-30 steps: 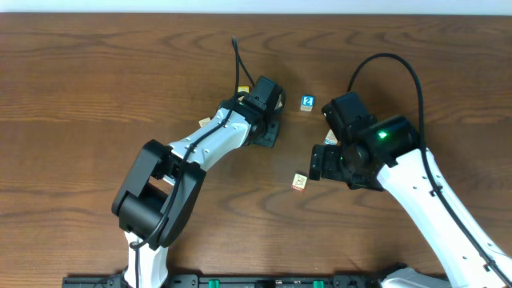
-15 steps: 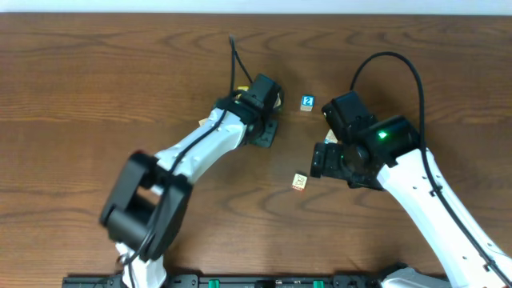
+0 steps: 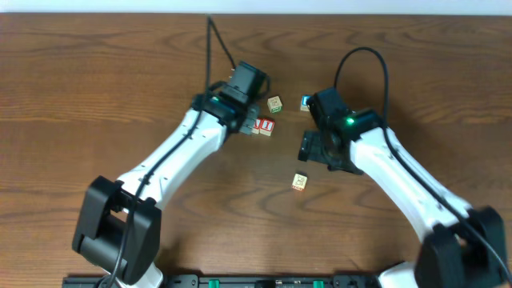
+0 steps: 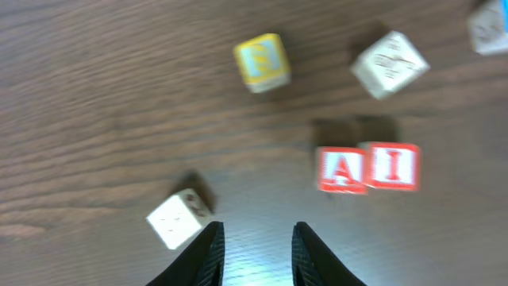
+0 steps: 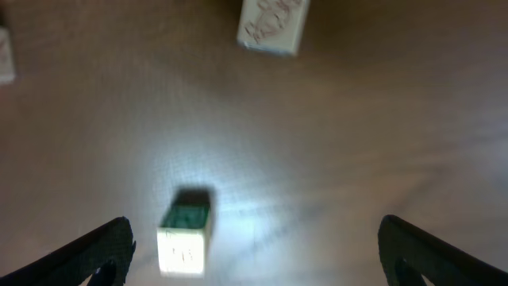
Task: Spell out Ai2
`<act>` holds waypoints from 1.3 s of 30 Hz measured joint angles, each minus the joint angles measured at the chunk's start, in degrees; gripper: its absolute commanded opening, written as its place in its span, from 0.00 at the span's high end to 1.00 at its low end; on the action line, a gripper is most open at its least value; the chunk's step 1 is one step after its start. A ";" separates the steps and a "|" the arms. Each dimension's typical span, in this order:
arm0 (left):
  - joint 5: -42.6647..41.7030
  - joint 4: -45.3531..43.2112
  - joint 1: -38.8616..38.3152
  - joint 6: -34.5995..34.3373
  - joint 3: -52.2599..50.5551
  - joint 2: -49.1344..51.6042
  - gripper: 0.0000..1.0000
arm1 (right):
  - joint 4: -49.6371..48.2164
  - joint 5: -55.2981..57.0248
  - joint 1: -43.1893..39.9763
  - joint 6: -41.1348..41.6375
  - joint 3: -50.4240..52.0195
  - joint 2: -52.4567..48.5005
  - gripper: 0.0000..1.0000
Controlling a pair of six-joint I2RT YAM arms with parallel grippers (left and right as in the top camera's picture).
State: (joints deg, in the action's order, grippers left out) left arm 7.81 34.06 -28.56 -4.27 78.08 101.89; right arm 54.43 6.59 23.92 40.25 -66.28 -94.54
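Ai2 blocks: A + I touching; 2 seems tucked beside right arm. Prob. light, rigid, slick; pinch opp. flat sides. Left claw slightly parted, right claw spread, both empty.

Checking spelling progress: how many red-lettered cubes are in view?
2. The A cube and the I cube sit side by side, touching, ahead of the left gripper. Others may be hidden.

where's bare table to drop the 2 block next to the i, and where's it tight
Free: bare wood right of the red "I" cube, across to the right claw and down to the lone pale cube. Tight: above, between the tilted pale cube and blue "2" cube.
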 measured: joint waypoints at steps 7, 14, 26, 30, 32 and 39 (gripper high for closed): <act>-3.48 -2.32 6.71 -0.13 0.00 2.19 0.76 | -7.28 -0.98 -0.61 -0.81 -0.04 -6.51 0.03; -6.58 -5.49 6.05 -0.17 0.00 7.48 0.76 | -12.52 -1.25 -0.74 -1.03 -0.13 -7.06 0.05; -8.76 -9.09 5.99 -0.20 0.00 9.07 0.76 | -18.99 -3.45 -1.68 -1.38 -0.35 -13.16 0.43; -8.98 -10.05 5.99 -0.24 0.00 10.49 0.76 | -20.02 -3.65 -1.68 -1.38 -0.39 -13.79 0.48; -9.18 -10.34 5.99 -0.28 0.00 11.15 0.76 | -20.02 -3.67 -1.68 -1.38 -0.76 -13.81 0.47; -10.47 -10.49 5.99 -0.42 0.00 12.04 0.76 | -20.83 -3.74 -1.68 -1.40 -5.62 -14.05 0.46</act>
State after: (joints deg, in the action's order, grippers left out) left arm -2.66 23.57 -22.57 -4.69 78.08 113.93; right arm 33.61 2.85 22.24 38.85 -71.90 -108.60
